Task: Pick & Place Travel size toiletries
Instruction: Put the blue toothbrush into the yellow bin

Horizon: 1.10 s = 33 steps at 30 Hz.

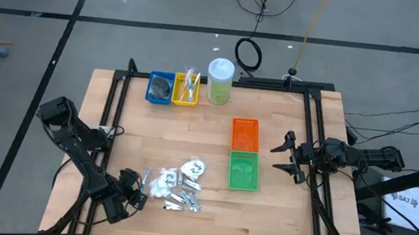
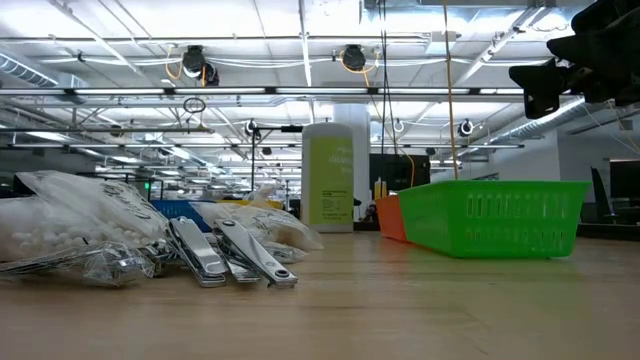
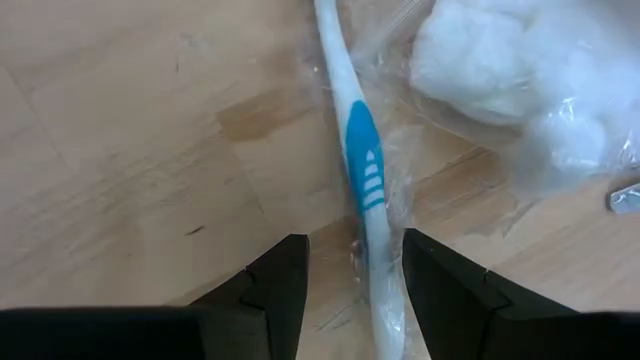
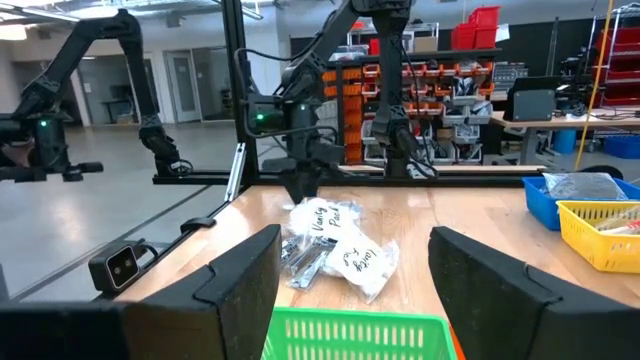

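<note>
High view: pile of toiletries (image 1: 180,186) on the wooden surface (image 1: 261,223), just left of the green tray (image 1: 243,171) and apart from it. Orange tray (image 1: 245,134) touching the green tray's far edge. Blue tray (image 1: 159,88), yellow tray (image 1: 186,89) and clear jar (image 1: 220,81) in a row along the far edge, well beyond the green tray. Left gripper (image 1: 141,190) low at the pile's outer side, well left of the green tray. Right gripper (image 1: 286,157) just right of the green tray, raised, fingers spread and empty.

Low view: white packets (image 2: 90,215) and silvery nail clippers (image 2: 230,255) lying left of the green tray (image 2: 495,217), jar (image 2: 330,177) behind and between them.

Left wrist view: wrapped blue-and-white toothbrush (image 3: 362,170) flat on the surface, handle running between the two dark fingers (image 3: 280,295), which stand parted on either side without visibly pinching it. White crinkly packet (image 3: 520,75) close beside the brush.

Right wrist view: fingers (image 4: 245,275) wide apart above the green tray's near rim (image 4: 360,335), holding nothing; the pile (image 4: 335,245) beyond that tray, the left arm (image 4: 300,130) over it.
</note>
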Each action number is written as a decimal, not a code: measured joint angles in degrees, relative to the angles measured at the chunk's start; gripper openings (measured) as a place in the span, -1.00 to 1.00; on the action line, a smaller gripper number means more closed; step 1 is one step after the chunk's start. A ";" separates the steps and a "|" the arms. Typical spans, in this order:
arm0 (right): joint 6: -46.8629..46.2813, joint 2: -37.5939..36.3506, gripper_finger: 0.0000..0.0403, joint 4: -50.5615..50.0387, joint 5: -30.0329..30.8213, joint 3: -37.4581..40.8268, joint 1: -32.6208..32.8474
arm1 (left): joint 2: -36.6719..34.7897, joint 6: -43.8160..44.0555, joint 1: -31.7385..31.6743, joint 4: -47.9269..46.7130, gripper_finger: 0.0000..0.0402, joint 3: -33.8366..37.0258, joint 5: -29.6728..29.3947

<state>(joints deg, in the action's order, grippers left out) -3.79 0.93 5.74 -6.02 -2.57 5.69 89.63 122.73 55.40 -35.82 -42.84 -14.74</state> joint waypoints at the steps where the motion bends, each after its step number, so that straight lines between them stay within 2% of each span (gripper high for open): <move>1: 0.02 0.00 0.20 0.00 0.00 0.00 0.00 | 0.40 -0.23 -0.28 0.37 -0.18 -0.08 0.41; 8: 0.02 -0.01 0.20 0.00 0.00 0.00 0.01 | 0.92 -0.91 -2.21 -0.83 -0.19 -0.14 3.44; 16: 0.00 0.00 0.20 0.00 0.00 0.00 0.01 | 1.10 1.85 -4.02 -11.80 -0.19 0.08 4.59; 20: 0.00 -0.02 0.20 0.00 0.00 0.00 0.00 | 1.07 -0.82 -5.77 -11.95 -0.21 0.13 5.22; 24: 0.01 -0.01 0.20 0.00 0.00 0.00 0.02 | 1.08 -4.10 -7.54 -11.27 -0.43 0.14 4.76; 29: 0.00 0.00 0.20 0.00 0.00 0.00 0.02 | 0.97 -9.56 -8.97 -11.15 -0.90 0.17 1.78; 33: 0.02 0.00 0.20 0.00 0.00 0.00 0.02 | -1.35 -10.52 -9.04 -15.87 -0.92 -0.83 -4.34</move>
<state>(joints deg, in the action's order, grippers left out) -3.77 0.93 5.74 -6.02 -2.57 5.71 88.28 112.21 46.36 -51.69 -43.68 -19.08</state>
